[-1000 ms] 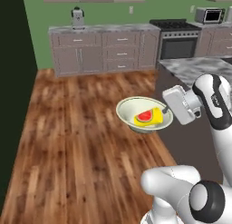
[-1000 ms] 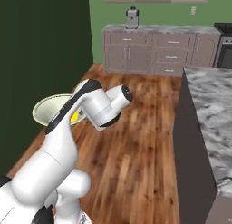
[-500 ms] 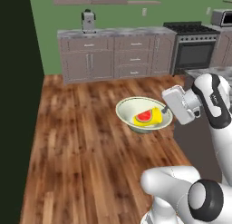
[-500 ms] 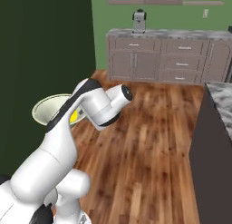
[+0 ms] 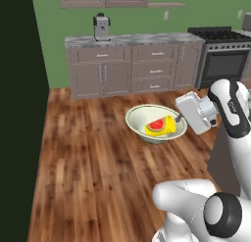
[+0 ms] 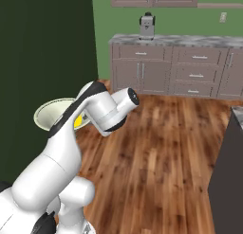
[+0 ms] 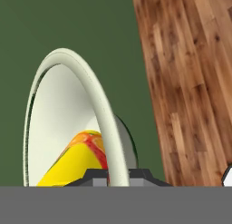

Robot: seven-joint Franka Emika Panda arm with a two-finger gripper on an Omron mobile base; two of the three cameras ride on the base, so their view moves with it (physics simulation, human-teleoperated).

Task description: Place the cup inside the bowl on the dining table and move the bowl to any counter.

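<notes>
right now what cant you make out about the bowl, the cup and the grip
- Fingertips on the bowl rim: cut off by the bottom edge in the hand view; too small in the left base view.
- Gripper: in the right base view the arm's own body hides it.
- Cup: its lower part is behind the bowl's near wall in the left base view.
- Bowl's right side: the arm covers it in the right base view.

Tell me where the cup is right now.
The cup lies inside the bowl, which the gripper holds by its rim above the wooden floor, in front of the counter.
</notes>
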